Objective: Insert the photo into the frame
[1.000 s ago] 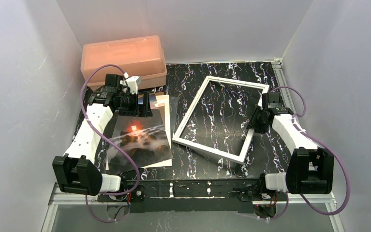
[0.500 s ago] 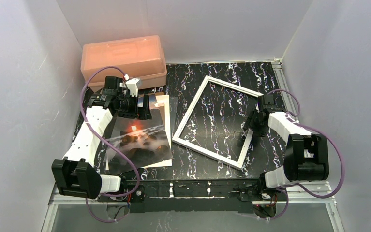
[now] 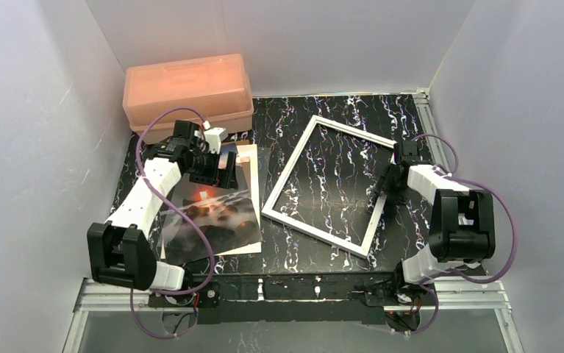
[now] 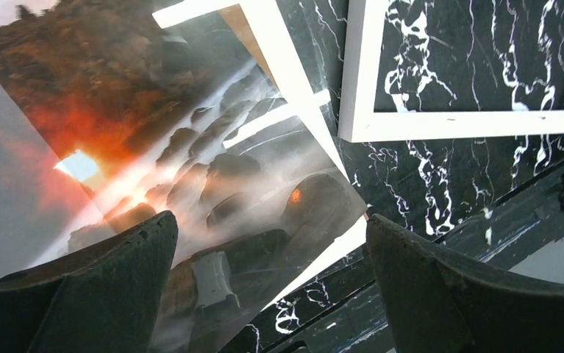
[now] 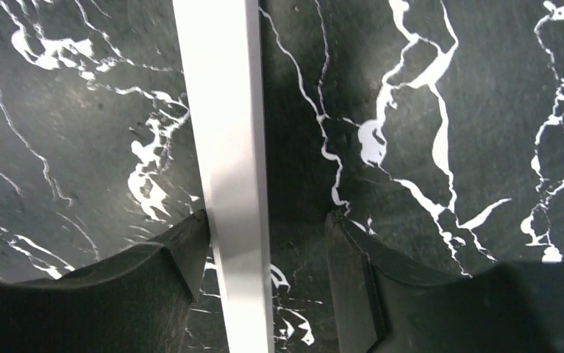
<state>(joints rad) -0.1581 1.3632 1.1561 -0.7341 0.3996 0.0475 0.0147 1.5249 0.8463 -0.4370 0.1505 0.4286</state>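
Note:
The photo point(image 3: 212, 213), a glossy sunset seascape, lies face up on the left of the black marble table. In the left wrist view it point(image 4: 154, 147) fills the left half. My left gripper point(image 3: 223, 168) hovers over the photo's far end, open and empty; its fingertips point(image 4: 268, 235) stand wide apart above the photo's corner. The white frame point(image 3: 315, 229) lies tilted at mid-table. My right gripper point(image 3: 383, 193) is open and straddles the frame's right rail point(image 5: 227, 147). In the right wrist view the gripper point(image 5: 268, 235) has one finger point(image 5: 183, 254) against the rail and the other apart from it.
A salmon-pink plastic box point(image 3: 188, 92) stands at the back left, just behind the left gripper. A brown edge point(image 4: 248, 33) shows under the photo's far side. White walls close in the table on three sides. The frame's left corner point(image 4: 356, 125) lies close to the photo.
My left gripper came down a little over the photo's far end. My right arm swung in closer to the frame's right rail, and the frame's right side came down.

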